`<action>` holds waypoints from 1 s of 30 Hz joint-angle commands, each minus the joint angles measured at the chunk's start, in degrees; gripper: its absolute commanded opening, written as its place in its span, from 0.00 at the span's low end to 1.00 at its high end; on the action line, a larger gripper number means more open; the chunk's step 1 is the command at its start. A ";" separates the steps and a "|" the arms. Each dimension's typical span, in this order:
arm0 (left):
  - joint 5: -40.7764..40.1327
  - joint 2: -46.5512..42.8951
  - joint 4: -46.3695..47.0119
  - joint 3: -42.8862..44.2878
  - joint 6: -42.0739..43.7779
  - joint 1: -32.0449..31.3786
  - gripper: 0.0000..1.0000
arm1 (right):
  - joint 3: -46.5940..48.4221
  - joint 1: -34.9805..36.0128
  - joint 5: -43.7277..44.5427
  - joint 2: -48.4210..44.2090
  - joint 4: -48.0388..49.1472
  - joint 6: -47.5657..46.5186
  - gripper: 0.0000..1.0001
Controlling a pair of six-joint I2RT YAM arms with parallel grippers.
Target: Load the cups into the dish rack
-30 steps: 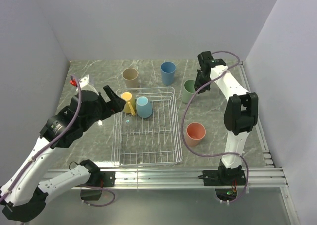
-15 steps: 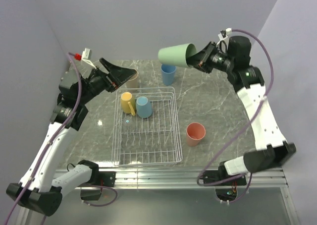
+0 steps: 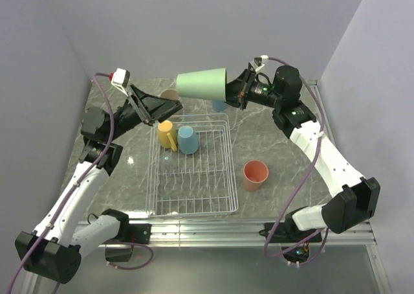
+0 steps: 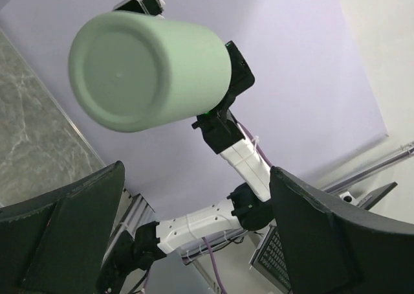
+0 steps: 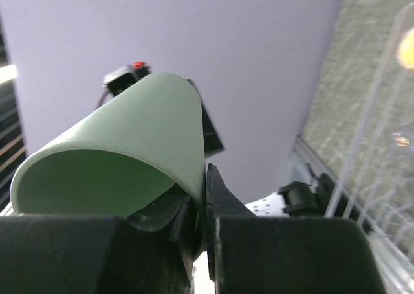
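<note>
My right gripper [image 3: 234,93] is shut on the rim of the green cup [image 3: 202,84] and holds it on its side, high above the far end of the white dish rack [image 3: 223,206]. The cup also shows in the right wrist view [image 5: 123,145], one finger inside it and one outside, and in the left wrist view [image 4: 149,70], base first. My left gripper [image 3: 165,100] is open and empty, raised, pointing at the green cup. The yellow mug [image 3: 167,133] and light-blue mug [image 3: 187,139] sit in the rack. The salmon-pink cup [image 3: 255,175] stands right of the rack. The beige cup [image 3: 172,94] and blue cup [image 3: 220,105] are mostly hidden.
The marble tabletop [image 3: 278,151] is walled at the back and both sides. A metal rail [image 3: 213,229] runs along the near edge by the arm bases.
My right arm has lifted the green cup off the table and carried it left above the rack's far end. My left arm has risen and turned its open gripper toward the cup.
</note>
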 commanded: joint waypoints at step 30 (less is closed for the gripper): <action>-1.53 -7.18 -0.96 -2.05 1.61 0.10 0.24 | -9.21 11.40 -1.05 -1.84 17.55 9.60 0.00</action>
